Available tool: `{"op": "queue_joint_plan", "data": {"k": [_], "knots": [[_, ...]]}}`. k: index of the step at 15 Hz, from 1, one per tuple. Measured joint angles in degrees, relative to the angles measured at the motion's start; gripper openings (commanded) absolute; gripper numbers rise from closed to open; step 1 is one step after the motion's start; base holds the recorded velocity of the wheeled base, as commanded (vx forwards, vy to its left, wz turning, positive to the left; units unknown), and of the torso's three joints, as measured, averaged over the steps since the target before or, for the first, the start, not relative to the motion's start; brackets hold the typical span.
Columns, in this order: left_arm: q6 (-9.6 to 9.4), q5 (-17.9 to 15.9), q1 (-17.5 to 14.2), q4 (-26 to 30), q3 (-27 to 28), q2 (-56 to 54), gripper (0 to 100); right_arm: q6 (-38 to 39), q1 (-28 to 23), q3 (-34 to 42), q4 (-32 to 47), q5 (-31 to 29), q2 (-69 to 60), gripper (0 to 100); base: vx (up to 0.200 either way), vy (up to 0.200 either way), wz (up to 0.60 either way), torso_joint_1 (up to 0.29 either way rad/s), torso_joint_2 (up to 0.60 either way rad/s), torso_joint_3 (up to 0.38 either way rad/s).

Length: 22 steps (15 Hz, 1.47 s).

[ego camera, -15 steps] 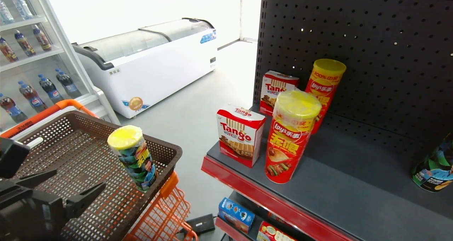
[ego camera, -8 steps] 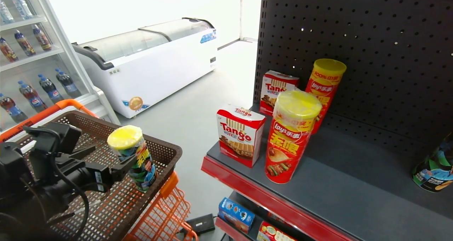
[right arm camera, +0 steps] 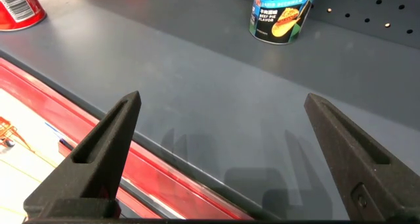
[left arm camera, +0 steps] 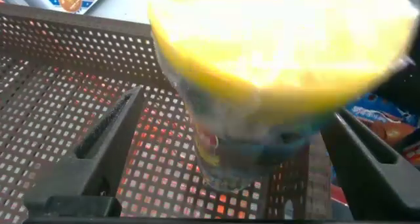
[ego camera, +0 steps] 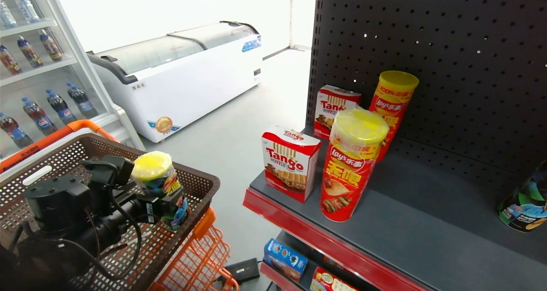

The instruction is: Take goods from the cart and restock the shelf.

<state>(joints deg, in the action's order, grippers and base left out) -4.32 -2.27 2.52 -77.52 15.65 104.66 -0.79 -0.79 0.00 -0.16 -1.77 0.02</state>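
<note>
- My left hand (left arm camera: 233, 112) is wide, straddling the can (left arm camera: 243, 148) — not yet pinching.
- Probably light, thin-walled, film-slick — I'd grip mid-body, under the lid (left arm camera: 275, 46), gently.

Lighting is bright and even, strongest from the far side of the room, where the back wall (ego camera: 171, 4) is washed out to plain white in the head view. The freezer (ego camera: 179, 69) lid carries a pale sheen. Pinpoints of light show through holes in the dark pegboard (ego camera: 427, 39), whose top edge bows slightly. The shelf (right arm camera: 216, 86) deck has a dull sheen in the right wrist view. In the left wrist view the can (left arm camera: 249, 138) is blurred and its yellow lid (left arm camera: 275, 46) glares.
</note>
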Motion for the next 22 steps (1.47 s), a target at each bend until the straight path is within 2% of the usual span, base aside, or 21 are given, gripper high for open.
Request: {"op": "queue_joint_plan", "data": {"k": [8,9,11,14,18,20,22], "knots": [[0.09,0.06,0.15,-1.28,6.92,7.50,100,0.01,0.00,0.00,0.00,-0.01,0.00,100,0.000,0.000,0.00,0.000,0.00,0.000],[0.09,0.04,0.34,-1.77,7.36,8.02,0,0.01,0.00,0.00,0.02,0.00,0.00,100,0.000,0.000,0.00,0.000,0.00,0.000],[-0.35,0.00,0.63,-2.34,7.91,8.66,0,0.00,0.00,0.00,0.00,0.00,0.00,100,0.000,0.000,0.00,0.000,0.00,0.000],[-2.61,-0.07,1.00,-1.85,7.13,8.05,0,0.01,0.02,0.00,0.00,0.00,0.00,100,0.000,0.000,0.00,0.000,0.00,0.000],[-2.60,-1.85,1.27,0.20,6.21,4.79,0,0.01,0.00,0.00,0.00,0.00,0.00,100,0.000,0.000,0.00,0.000,0.00,0.000],[-2.41,-2.11,1.30,-3.44,7.41,2.93,0,0.01,0.00,0.00,0.00,0.00,0.00,100,0.000,0.000,0.00,0.000,0.00,0.000],[-2.35,-2.13,1.46,-3.00,7.56,0.89,0,0.01,0.02,0.00,0.00,0.00,0.00,100,0.000,0.000,0.00,0.000,0.00,0.000]]}}
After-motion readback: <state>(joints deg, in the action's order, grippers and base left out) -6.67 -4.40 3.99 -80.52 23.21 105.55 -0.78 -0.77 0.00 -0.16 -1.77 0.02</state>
